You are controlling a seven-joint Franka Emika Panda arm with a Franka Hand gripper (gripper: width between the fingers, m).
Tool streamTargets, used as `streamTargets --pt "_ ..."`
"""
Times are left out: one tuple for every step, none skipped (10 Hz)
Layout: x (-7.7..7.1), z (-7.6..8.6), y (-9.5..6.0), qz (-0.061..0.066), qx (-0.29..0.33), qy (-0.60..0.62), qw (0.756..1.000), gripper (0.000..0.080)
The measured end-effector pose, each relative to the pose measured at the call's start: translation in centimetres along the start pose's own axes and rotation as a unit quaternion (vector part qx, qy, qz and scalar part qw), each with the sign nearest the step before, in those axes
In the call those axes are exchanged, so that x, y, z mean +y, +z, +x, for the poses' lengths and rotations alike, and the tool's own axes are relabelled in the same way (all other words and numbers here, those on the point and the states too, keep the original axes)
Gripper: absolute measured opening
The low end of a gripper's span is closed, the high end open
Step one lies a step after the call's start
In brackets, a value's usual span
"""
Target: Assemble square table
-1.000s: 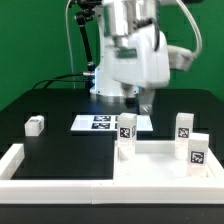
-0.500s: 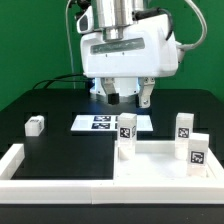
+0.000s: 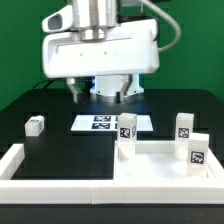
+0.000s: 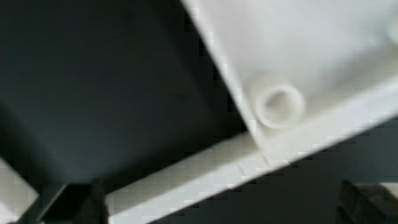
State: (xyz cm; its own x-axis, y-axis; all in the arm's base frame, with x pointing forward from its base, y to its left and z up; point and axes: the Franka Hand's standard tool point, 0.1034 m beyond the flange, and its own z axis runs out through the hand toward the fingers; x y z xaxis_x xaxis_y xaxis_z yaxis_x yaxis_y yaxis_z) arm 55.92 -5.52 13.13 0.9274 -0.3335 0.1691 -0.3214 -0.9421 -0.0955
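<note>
Above the black table [image 3: 60, 140], toward the exterior view's left and well clear of every part, my gripper [image 3: 100, 92] hangs with its jaws spread to their widest and nothing between them.

Near the low white wall [image 3: 30, 165] that frames the workspace, the square tabletop [image 3: 150, 170] lies flat in the corner on the exterior view's right, with three legs standing upright on it: one leg [image 3: 126, 135] at its nearer-to-centre corner, a second leg [image 3: 184, 130] further toward the exterior view's right, and a third leg [image 3: 197, 153] at the right edge.

Alone on the table, well apart from the tabletop and toward the exterior view's left, the fourth leg [image 3: 35, 125] lies on its side. It is the one part not yet stood in place, so I judge it to be the next thing to fetch. It sits below my jaws and further toward the exterior view's left. Its long axis appears to run roughly front to back in that view, though the leg is too small there to be sure.

Behind the tabletop, the marker board [image 3: 100, 122] lies flat, well behind my wrist, toward my base.

From the wrist view, my fingertips [image 4: 71, 200] frame a white slab edge carrying one open corner socket [image 4: 281, 102], with the wall's strip crossing below it. The loose leg does not show there.
</note>
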Motion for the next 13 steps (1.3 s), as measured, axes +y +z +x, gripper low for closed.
streamTargets --pt "2.3 -0.7 0.2 -0.006 0.004 -0.058 0.998 0.0649" --pt "5.3 -1.9 0.8 -0.015 0.001 -0.125 0.992 0.0649" --pt "7.8 -2.8 1.2 -0.021 -0.006 -0.166 0.986 0.0649" --pt "9.5 -3.3 1.5 -0.026 -0.013 -0.203 0.979 0.0649" --pt "10.4 -3.2 1.5 -0.029 -0.015 -0.225 0.974 0.0649" --pt "10.1 -3.2 1.5 -0.029 -0.015 -0.23 0.973 0.0649" --pt "10.1 -3.2 1.5 -0.029 -0.015 -0.229 0.973 0.0649" --pt "10.1 -3.3 1.5 -0.029 -0.016 -0.228 0.973 0.0649" --pt "9.9 -3.5 1.6 -0.026 -0.024 -0.226 0.974 0.0649" --pt "10.0 -3.4 1.6 -0.027 -0.024 -0.225 0.974 0.0649" --pt "10.0 -4.0 2.0 -0.024 -0.043 -0.229 0.972 0.0649" --pt "10.5 -4.9 2.9 -0.024 -0.081 -0.242 0.967 0.0649" --pt "11.6 -6.4 3.5 -0.022 -0.125 -0.25 0.96 0.0649"
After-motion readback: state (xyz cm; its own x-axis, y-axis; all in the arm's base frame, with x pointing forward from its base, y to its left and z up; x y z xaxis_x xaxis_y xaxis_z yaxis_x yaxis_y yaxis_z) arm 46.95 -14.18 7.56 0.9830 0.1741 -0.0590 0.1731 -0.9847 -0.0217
